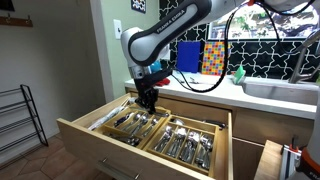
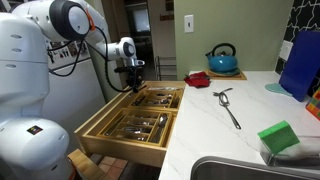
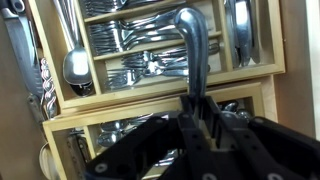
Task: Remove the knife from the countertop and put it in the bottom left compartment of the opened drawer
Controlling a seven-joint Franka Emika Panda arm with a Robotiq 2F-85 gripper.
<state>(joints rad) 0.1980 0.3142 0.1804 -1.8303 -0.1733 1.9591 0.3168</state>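
Observation:
My gripper (image 3: 198, 112) is shut on the knife (image 3: 192, 50), a thick, curved silvery handle that sticks out from the jaws over the trays. In both exterior views the gripper (image 1: 147, 99) (image 2: 133, 84) hangs low over the opened drawer (image 1: 82, 133) (image 2: 103, 135), above the left cutlery tray. I cannot tell whether the knife touches the tray. The narrow compartment along the left tray's outer side (image 1: 110, 114) lies just beside the gripper. The white countertop (image 2: 215, 130) (image 1: 205, 98) runs alongside the drawer.
The trays hold heaped forks and spoons (image 3: 130, 60). On the counter are a metal utensil (image 2: 228, 106), a teal kettle (image 2: 222, 60), a red item (image 2: 197, 79), a green sponge (image 2: 278, 136) and a sink (image 2: 235, 170). My wooden stand is beside the drawer.

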